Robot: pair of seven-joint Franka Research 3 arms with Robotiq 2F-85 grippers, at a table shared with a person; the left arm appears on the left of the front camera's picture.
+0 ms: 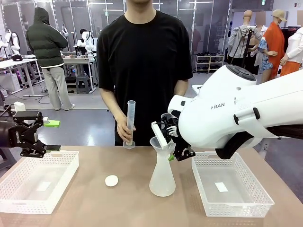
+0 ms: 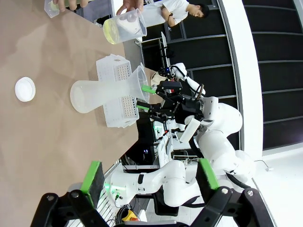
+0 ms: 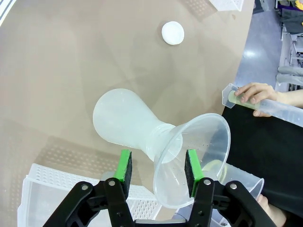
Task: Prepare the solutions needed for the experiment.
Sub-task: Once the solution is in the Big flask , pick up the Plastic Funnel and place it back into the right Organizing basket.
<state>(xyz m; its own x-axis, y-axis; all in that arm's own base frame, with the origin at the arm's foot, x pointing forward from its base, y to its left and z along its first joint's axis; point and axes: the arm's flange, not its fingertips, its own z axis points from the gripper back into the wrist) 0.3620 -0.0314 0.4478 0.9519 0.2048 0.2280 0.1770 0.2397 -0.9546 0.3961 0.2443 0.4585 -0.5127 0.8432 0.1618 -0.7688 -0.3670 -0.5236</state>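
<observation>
While person's hand (image 3: 253, 92) grips measuring cylinder (image 1: 130, 118) at far edge of desk (image 1: 94, 198), right pincer (image 3: 158, 161) straddles funnel (image 3: 199, 146) seated in conical flask (image 1: 162, 182), released, one pad clear of it. Left pincer (image 1: 53, 135) spread wide near basket (image 1: 28, 198). Solutions (image 2: 111, 34): pale yellow, watery, thin layer in base of person-held beaker (image 2: 127, 23); similar tint in cylinder foot.

A white lid (image 1: 111, 180) lies between the left basket (image 1: 28, 206) and right basket (image 1: 239, 210).
</observation>
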